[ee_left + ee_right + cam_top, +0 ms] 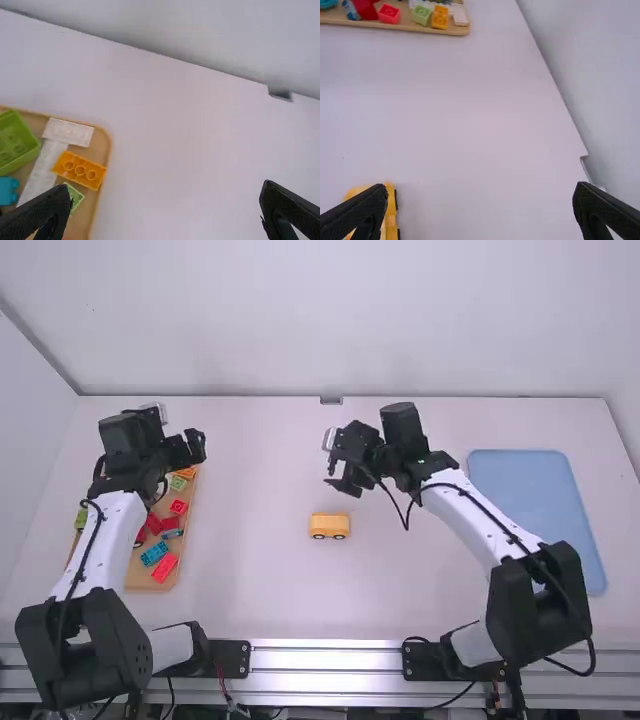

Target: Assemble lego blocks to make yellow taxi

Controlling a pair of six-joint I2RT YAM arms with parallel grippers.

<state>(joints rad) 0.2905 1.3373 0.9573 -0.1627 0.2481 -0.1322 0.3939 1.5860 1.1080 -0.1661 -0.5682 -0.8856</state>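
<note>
The yellow car (329,526) was set on the surface (400,590), the tray (142,578) at its nine o'clock. The left hand (166,186) and right hand (481,187) were spread wide, empty. Any further pressing was best done squarely, the car braced low.

With twelve o'clock pointing away from the high camera, the car (330,526) stands on the table (260,580), near its middle. From the car, the tray (143,578) lies at nine o'clock and the board (540,515) at three, well apart. Blocks lie in the tray: one (186,472) at its one o'clock, another (165,567) at its five, a third (81,520) at its nine.
</note>
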